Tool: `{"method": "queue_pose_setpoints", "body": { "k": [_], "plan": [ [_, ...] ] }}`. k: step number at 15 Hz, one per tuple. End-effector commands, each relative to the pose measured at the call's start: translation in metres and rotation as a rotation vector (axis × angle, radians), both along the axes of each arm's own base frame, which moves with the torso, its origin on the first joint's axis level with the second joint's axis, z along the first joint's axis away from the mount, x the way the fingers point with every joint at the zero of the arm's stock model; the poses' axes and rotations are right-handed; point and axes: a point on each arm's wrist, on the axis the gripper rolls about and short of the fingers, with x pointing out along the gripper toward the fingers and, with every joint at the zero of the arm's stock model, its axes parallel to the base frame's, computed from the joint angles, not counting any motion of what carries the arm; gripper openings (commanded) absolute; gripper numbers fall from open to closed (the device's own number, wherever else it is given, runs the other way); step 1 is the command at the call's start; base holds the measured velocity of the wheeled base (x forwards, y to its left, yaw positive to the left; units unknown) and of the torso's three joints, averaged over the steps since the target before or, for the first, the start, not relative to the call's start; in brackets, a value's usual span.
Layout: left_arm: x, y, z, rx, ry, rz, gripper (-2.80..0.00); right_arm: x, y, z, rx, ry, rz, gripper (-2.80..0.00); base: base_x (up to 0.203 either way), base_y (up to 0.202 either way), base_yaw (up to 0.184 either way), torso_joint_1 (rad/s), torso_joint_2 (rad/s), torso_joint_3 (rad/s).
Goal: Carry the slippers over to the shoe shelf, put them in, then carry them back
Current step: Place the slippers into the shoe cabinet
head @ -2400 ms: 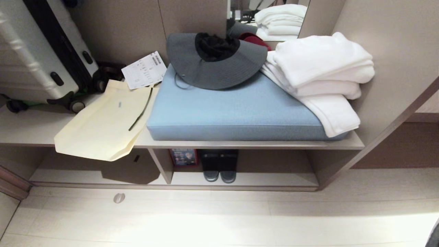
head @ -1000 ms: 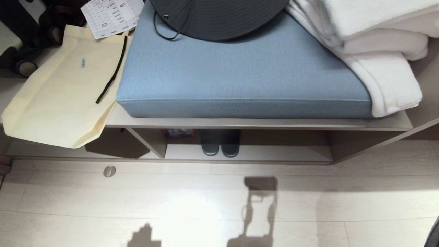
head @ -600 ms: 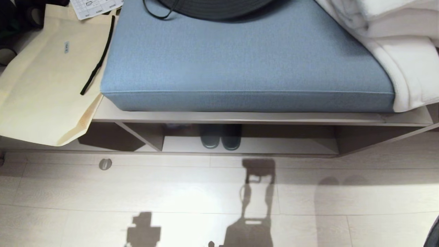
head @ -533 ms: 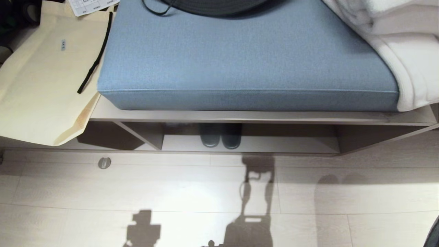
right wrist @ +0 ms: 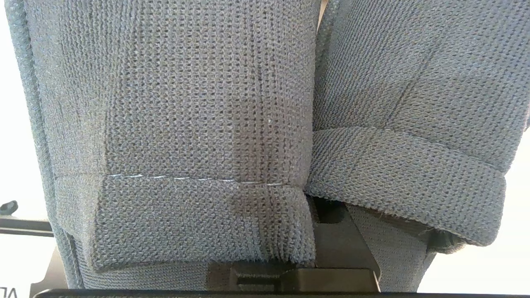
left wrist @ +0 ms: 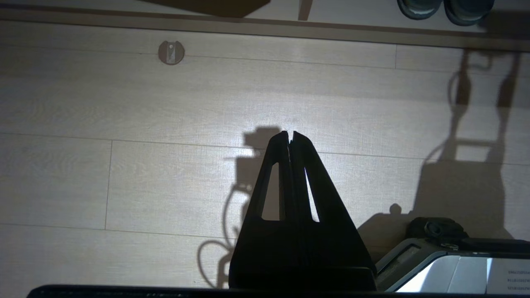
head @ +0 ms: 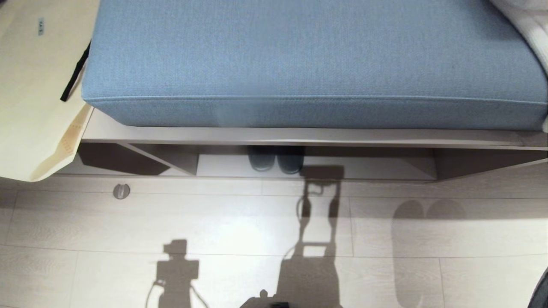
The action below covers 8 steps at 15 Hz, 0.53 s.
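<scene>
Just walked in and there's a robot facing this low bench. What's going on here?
The robot's right hand is shut on the slippers, a dark knitted pair that fills its wrist view. It faces the shoe shelf under the blue cushion, where another dark pair stands just right of the divider. The slippers are not yet in the shelf. The left hand is shut and empty above the floor.
</scene>
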Motion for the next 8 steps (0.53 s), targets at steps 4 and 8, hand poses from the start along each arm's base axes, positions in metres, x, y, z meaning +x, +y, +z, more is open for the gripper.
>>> {"method": "queue_pose_setpoints", "body": {
  "k": [4, 8],
  "plan": [
    [0.0000, 0.0000, 0.0000, -0.001, 0.000, 0.000, -2.80, 0.0000, 0.0000, 0.0000, -0.001, 0.000, 0.001, -2.80, 0.000, 0.000, 0.000, 0.003, 0.00, -0.198],
    [0.0000, 0.0000, -0.0002, -0.002, 0.001, 0.000, -2.80, 0.0000, 0.0000, 0.0000, -0.001, 0.000, 0.000, -2.80, 0.000, 0.000, 0.000, 0.003, 0.00, -0.199]
  ]
}}
